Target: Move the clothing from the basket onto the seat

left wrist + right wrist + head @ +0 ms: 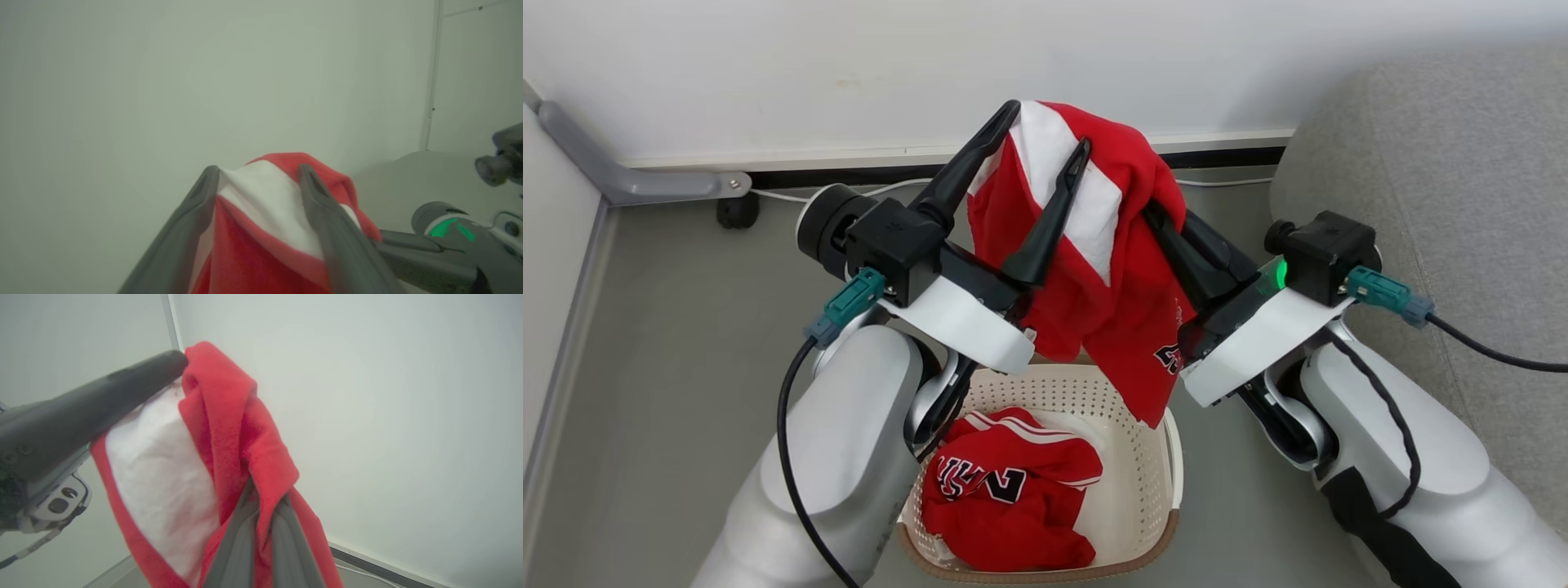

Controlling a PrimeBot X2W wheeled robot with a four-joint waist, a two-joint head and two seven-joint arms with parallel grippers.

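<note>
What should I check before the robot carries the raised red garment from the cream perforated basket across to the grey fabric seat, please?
1. Right end effector pinching the raised red-and-white soft garment: ok, fingers closed on fabric.
2. Left end effector gripping it: not ok, fingers spread, fabric merely stretched across them.
3. Hem clear of the cream perforated plastic basket: cannot tell.
4. Grey woven upholstered seat free at the robot's right: ok, visible part is bare.
5. Basket emptied: not ok, a crumpled red lettered garment lies inside.
</note>
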